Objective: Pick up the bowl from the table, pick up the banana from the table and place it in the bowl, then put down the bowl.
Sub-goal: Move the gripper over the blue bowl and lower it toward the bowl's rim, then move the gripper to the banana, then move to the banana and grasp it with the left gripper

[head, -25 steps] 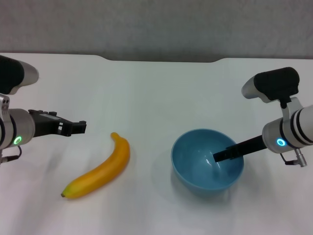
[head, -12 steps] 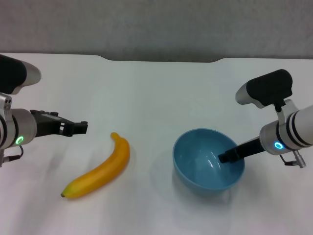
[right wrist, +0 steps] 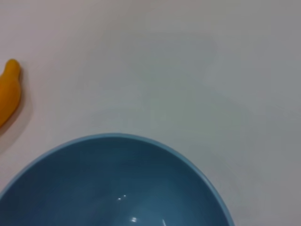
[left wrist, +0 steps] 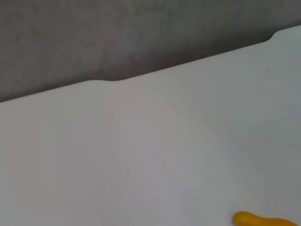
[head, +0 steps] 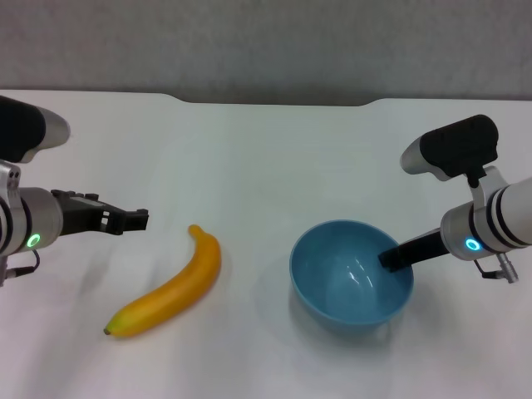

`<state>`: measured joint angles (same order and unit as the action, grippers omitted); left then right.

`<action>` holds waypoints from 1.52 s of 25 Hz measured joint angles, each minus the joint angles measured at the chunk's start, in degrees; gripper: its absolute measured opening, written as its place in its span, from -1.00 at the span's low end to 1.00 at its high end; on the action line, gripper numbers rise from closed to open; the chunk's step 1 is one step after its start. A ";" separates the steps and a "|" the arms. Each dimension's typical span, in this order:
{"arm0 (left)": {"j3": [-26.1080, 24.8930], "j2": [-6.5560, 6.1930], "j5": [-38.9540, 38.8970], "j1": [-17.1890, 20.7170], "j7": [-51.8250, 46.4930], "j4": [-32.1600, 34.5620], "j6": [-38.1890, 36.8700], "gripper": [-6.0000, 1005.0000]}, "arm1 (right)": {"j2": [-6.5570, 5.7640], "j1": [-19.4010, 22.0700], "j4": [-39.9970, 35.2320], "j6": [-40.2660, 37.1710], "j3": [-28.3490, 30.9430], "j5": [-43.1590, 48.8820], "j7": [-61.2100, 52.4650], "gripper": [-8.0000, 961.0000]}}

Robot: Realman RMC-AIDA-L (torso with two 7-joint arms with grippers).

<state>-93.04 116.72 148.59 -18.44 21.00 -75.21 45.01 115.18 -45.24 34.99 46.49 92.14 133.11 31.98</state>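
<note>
The light-blue bowl [head: 345, 287] sits right of centre on the white table [head: 266, 158]. My right gripper [head: 391, 256] reaches in from the right and is closing on the bowl's right rim, with one dark finger inside it. The right wrist view looks down into the bowl [right wrist: 117, 188]. The yellow-orange banana [head: 170, 287] lies on the table left of the bowl, its greenish tip toward the front left. Its other end shows in the left wrist view [left wrist: 263, 220] and the right wrist view [right wrist: 8, 89]. My left gripper [head: 137, 218] hovers just left of the banana's far end, empty.
The table's notched far edge [head: 274, 103] meets a grey wall [head: 266, 41]. Bare white tabletop lies between the banana and the bowl and behind them.
The right gripper's finger has drawn back from the bowl's middle toward its right rim. The bowl has shifted slightly. The left gripper has barely moved.
</note>
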 joint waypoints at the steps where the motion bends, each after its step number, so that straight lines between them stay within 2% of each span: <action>1: 0.01 0.00 -0.02 -0.05 0.00 0.14 -0.01 0.67 | -0.03 0.11 0.17 -0.08 0.07 0.01 0.00 -0.56; 3: 0.02 0.00 -0.03 -0.05 0.00 0.24 -0.02 0.67 | -0.03 0.28 0.52 -0.13 0.08 0.02 -0.01 -0.80; 9: 0.01 -0.15 -0.01 0.32 0.59 -1.69 2.07 0.67 | -0.07 1.00 1.07 -0.11 0.18 0.08 -0.17 -0.84; 16: -0.94 -0.18 -0.42 1.53 0.67 -6.92 8.35 0.67 | -0.20 4.47 8.29 0.88 0.62 0.15 -0.56 -0.91; 25: -0.90 -0.24 -0.42 1.73 1.45 -6.28 10.99 0.66 | -0.35 8.28 18.03 2.66 0.99 0.53 -1.65 -0.93; 29: -0.75 -0.14 -0.54 1.01 2.55 -4.51 12.35 0.66 | -0.54 8.96 20.02 4.60 3.66 0.64 -1.67 -0.93; 38: -1.00 -0.23 -8.74 -0.91 9.64 -0.95 15.90 0.65 | -0.52 11.34 24.78 6.87 8.22 3.32 -1.62 -0.93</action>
<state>-94.04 116.49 139.85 -19.35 30.65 -76.17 60.91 114.67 -33.90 59.77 53.35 100.36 136.43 30.36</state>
